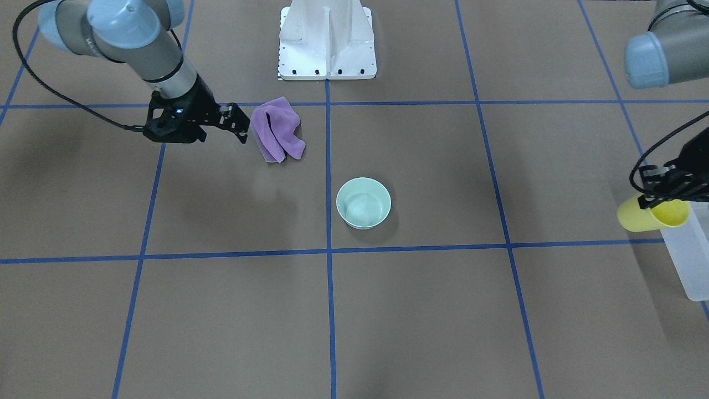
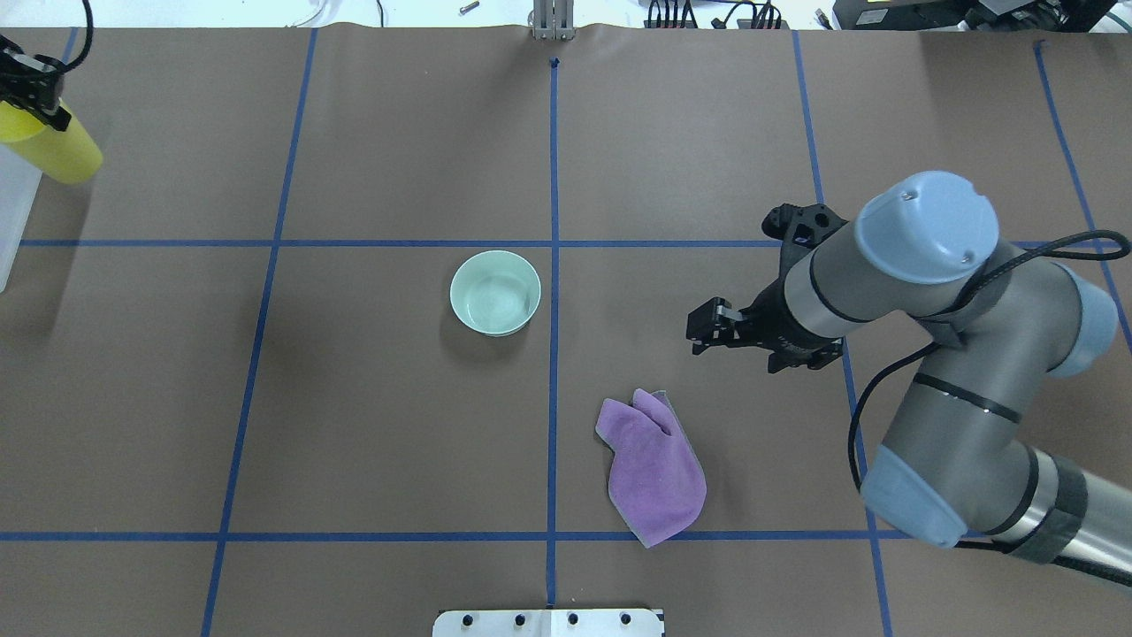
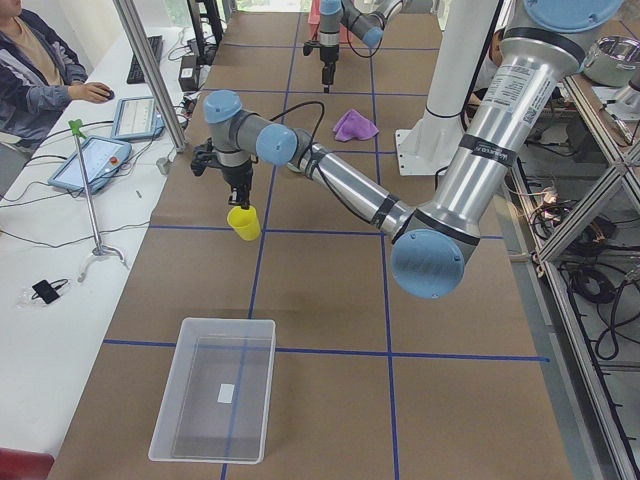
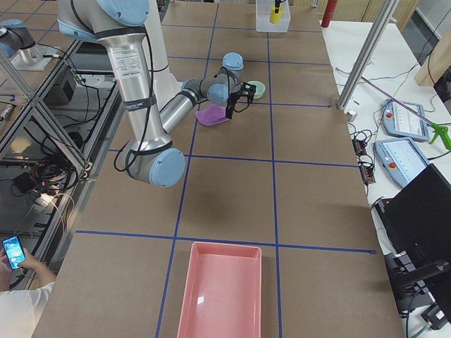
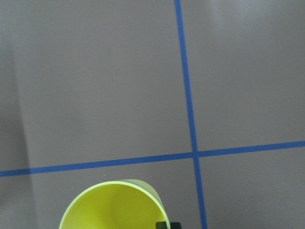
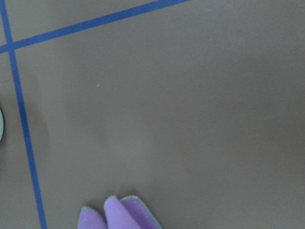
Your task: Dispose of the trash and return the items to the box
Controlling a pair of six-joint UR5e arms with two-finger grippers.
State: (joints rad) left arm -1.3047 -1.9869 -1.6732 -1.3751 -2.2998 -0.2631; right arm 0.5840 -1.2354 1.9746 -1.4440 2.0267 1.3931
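Note:
My left gripper (image 1: 660, 200) is shut on the rim of the yellow cup (image 1: 648, 217) and holds it tilted above the table. The cup hangs beside the translucent box (image 1: 691, 260), short of it in the exterior left view (image 3: 242, 222). The box (image 3: 215, 400) looks empty. The mint-green bowl (image 2: 495, 292) sits upright near the table's middle. My right gripper (image 2: 701, 330) is open and empty. It hovers right of the bowl, just beyond a purple cloth (image 2: 654, 473).
The white robot base (image 1: 327, 44) stands at the table's robot side. A pink tray (image 4: 222, 289) lies at the table's right end. Blue tape lines (image 2: 554, 265) cross the brown table. An operator sits at a side desk (image 3: 30, 70).

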